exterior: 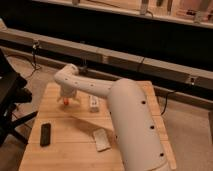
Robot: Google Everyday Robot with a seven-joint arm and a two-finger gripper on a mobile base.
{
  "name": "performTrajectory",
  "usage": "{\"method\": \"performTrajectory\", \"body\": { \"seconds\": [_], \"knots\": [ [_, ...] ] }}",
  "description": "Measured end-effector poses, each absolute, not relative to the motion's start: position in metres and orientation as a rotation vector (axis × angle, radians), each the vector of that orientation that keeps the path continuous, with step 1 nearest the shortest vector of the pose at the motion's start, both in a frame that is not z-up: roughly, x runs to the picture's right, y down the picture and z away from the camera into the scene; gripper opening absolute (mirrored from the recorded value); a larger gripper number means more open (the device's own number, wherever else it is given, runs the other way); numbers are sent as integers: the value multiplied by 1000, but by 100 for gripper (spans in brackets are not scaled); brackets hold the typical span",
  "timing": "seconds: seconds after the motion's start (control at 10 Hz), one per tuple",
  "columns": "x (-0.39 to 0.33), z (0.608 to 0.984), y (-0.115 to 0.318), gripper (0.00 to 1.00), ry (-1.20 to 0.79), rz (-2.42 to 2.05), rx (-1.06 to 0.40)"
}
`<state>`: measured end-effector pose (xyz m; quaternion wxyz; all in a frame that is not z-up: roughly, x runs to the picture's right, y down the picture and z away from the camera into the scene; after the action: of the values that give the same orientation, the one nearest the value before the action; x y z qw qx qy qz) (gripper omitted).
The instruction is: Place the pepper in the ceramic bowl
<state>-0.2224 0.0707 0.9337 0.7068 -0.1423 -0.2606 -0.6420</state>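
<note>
The pepper is a small orange-red thing lying on the wooden table near its back left corner. My gripper hangs right over it at the end of the white arm, which reaches in from the lower right. The fingers point down, open around the top of the pepper. I cannot tell whether they touch it. The ceramic bowl is hidden or out of view.
A white oblong object lies just right of the gripper. A black flat bar lies at the front left and a pale packet near the arm's base. A black chair stands off the table's left edge.
</note>
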Motion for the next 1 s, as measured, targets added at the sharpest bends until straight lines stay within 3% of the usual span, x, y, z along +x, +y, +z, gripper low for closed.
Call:
{"method": "performTrajectory", "body": {
  "seconds": [1.0],
  "knots": [
    [-265, 964, 61, 80, -575, -1575, -259]
  ]
}}
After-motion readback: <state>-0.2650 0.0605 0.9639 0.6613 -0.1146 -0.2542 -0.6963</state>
